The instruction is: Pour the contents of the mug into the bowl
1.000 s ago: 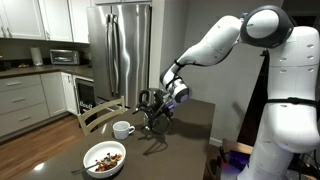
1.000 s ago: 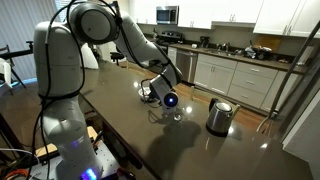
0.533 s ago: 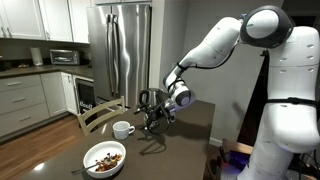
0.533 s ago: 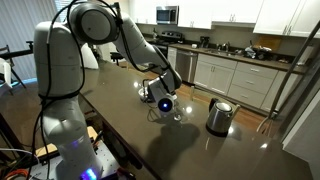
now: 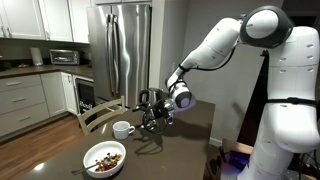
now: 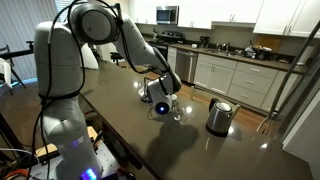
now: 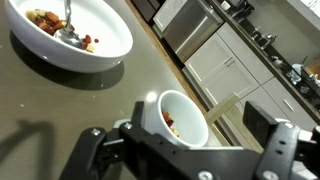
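The small white mug [image 5: 122,129] stands upright on the dark table, with brown and reddish bits inside it in the wrist view [image 7: 178,122]. The wide white bowl [image 5: 105,157] with food bits sits near the table's front edge. In the wrist view the bowl [image 7: 70,38] lies beyond the mug and holds a spoon. My gripper [image 5: 152,119] hovers low over the table just beside the mug. It is open, and the mug shows between its spread fingers in the wrist view [image 7: 200,116] without being gripped. In an exterior view the gripper [image 6: 160,108] hides the mug.
A steel kettle [image 6: 219,116] stands on the table past the gripper. A wooden chair [image 5: 100,112] is at the table's far edge, close behind the mug. A steel fridge [image 5: 120,50] and kitchen counters are further back.
The gripper has stayed in about the same place. The mug and the bowl have not moved.
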